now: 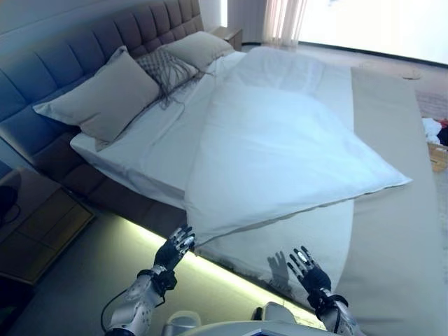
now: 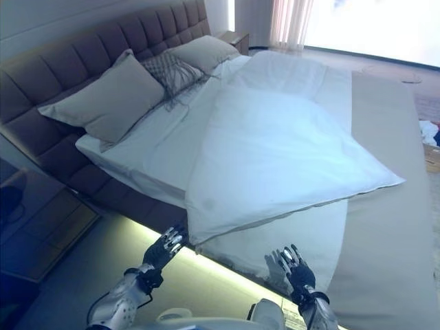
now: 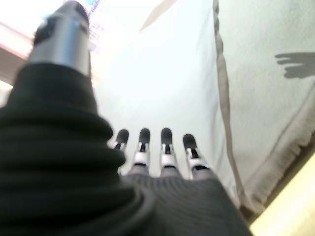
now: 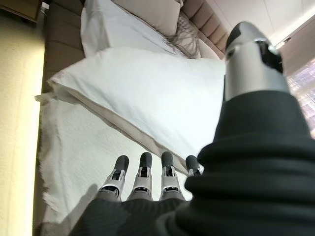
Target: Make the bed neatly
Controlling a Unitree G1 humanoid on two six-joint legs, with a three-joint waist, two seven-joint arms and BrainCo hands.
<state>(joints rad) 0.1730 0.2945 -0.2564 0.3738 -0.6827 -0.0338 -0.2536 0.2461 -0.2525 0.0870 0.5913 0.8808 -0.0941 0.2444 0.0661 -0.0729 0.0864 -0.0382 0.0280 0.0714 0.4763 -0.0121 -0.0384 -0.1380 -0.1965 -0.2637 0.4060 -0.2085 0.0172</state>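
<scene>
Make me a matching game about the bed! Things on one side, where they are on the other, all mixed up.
Things:
1. white crumpled duvet
2. patterned grey cushion
3. left hand
4. right hand

Places:
A. between two beige pillows at the headboard
B. open, by the hanging white blanket, apart from the duvet
C. lying askew across the mattress
D. open, fingers at the duvet's near corner

Pairs: 1-C, 2-A, 3-D, 4-B

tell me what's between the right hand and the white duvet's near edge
Only the pale blanket hanging over the bed's side, carrying the hand's shadow; no other object. The right hand hovers open short of the white duvet, clearest in the left eye view.
</scene>
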